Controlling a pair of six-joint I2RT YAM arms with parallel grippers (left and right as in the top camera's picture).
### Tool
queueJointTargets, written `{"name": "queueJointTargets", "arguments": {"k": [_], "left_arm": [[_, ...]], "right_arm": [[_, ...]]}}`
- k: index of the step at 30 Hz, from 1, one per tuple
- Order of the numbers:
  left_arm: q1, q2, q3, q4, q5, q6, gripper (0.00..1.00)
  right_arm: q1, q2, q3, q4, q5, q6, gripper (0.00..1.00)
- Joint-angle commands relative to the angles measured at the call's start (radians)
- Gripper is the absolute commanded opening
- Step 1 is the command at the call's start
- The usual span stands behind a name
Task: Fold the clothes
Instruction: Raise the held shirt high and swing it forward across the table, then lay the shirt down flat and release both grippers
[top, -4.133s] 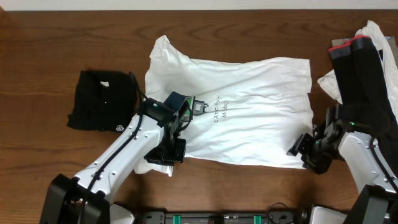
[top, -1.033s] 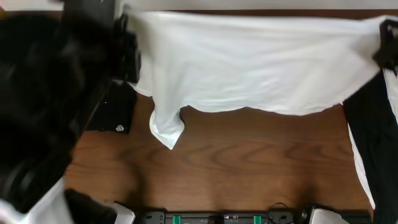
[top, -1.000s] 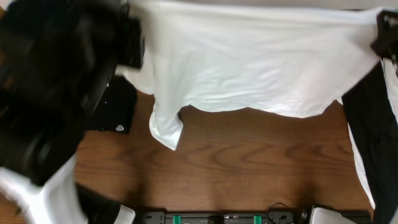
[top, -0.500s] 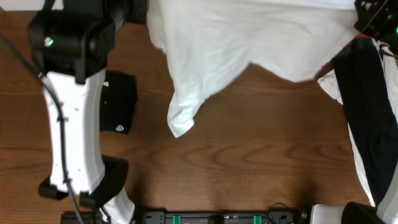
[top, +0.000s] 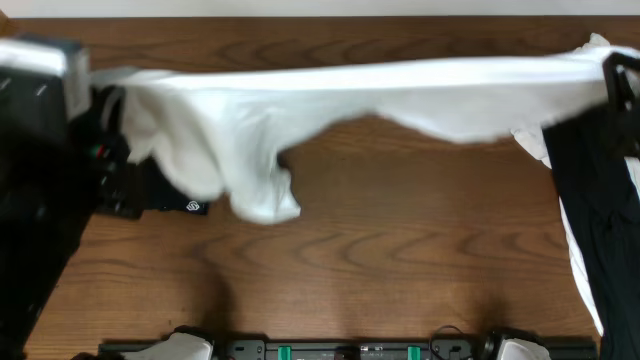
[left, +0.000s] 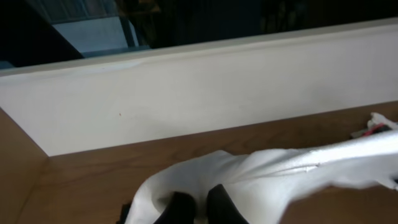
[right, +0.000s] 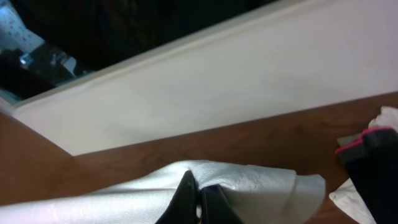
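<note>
A large white T-shirt hangs stretched in a long band above the table, held at both ends. My left gripper at the far left is shut on one end; the left wrist view shows cloth bunched around its dark fingers. At the right edge, my right gripper is shut on the other end, and its fingers pinch a white fold. A sleeve droops toward the table. The shirt's print is hidden.
A folded black garment lies on the wooden table at the left, partly under the hanging shirt. A pile of black and white clothes fills the right side. A white wall borders the table's far edge.
The shirt, which hung broad at the top of the view, now shows as a narrow band high over the table. The left arm has swung out to the left edge.
</note>
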Motion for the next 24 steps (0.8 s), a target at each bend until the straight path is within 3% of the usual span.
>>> {"name": "queueJointTargets", "arguments": {"k": [1, 9, 14, 18, 21, 24], "left_arm": [[0.009, 0.027, -0.002, -0.002, -0.058, -0.026, 0.06], [0.016, 0.262, -0.002, 0.137, -0.061, 0.044, 0.06], [0.056, 0.458, -0.002, 0.380, -0.057, 0.117, 0.06], [0.064, 0.564, -0.002, 0.655, -0.038, 0.212, 0.06], [0.064, 0.595, -0.002, 0.733, -0.038, 0.235, 0.06], [0.064, 0.600, -0.002, 0.746, -0.063, 0.277, 0.06]], "right_arm": [[-0.014, 0.036, -0.009, -0.015, 0.094, -0.004, 0.01], [0.029, 0.217, -0.010, 0.078, 0.072, 0.007, 0.01], [0.054, 0.400, -0.010, 0.318, 0.034, -0.012, 0.01], [0.050, 0.515, -0.010, 0.623, -0.019, -0.046, 0.01], [0.044, 0.550, -0.010, 0.725, -0.026, -0.045, 0.01], [0.044, 0.559, -0.010, 0.709, -0.025, -0.055, 0.01]]}}
